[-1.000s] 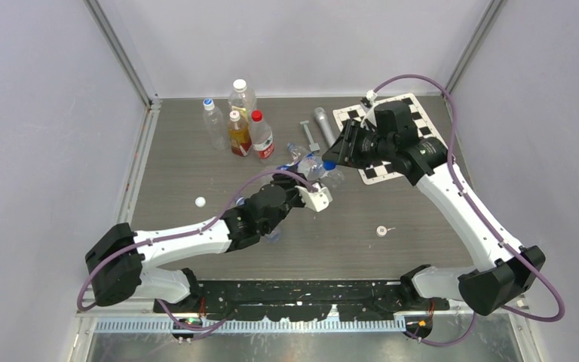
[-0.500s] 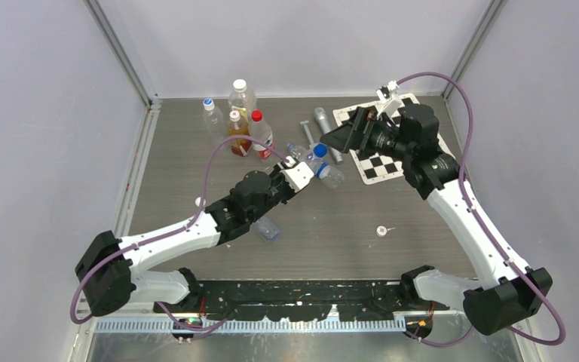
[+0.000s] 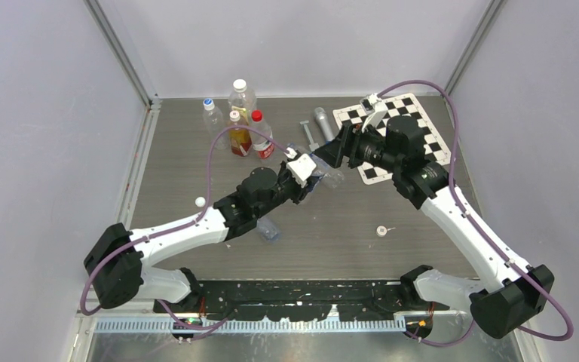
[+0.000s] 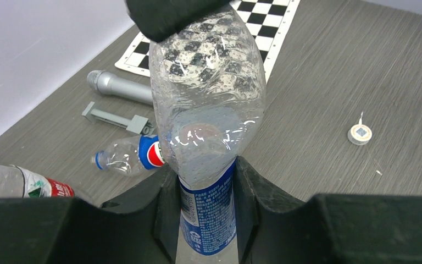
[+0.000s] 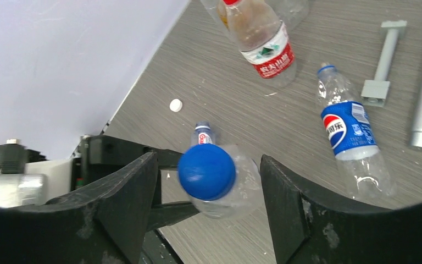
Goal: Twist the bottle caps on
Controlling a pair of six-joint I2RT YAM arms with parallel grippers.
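My left gripper (image 4: 206, 212) is shut on the blue-labelled waist of a clear bottle (image 4: 209, 104) and holds it off the table, neck toward the right gripper (image 3: 330, 157). A blue cap (image 5: 206, 171) sits on that bottle's neck. My right gripper (image 5: 207, 168) is open, with one jaw on each side of the blue cap and a gap on both sides. A Pepsi-labelled bottle (image 5: 349, 132) lies on the table with no cap. A nearly plain bottle (image 3: 268, 228) lies by the left arm. One white cap (image 3: 200, 201) lies at the left, a small white tape roll at the right.
Four upright bottles stand at the back: a slim clear one (image 3: 212, 115), a large clear one (image 3: 241, 94), an amber-liquid one (image 3: 238, 137) and a red-capped one (image 3: 261, 137). A grey cylinder (image 3: 321, 121), a grey tool (image 3: 309, 134) and a checkerboard sheet (image 3: 415, 128) lie at the back right.
My left gripper has turned the bottle. My right gripper has risen a little, and its open jaws now straddle the blue cap.
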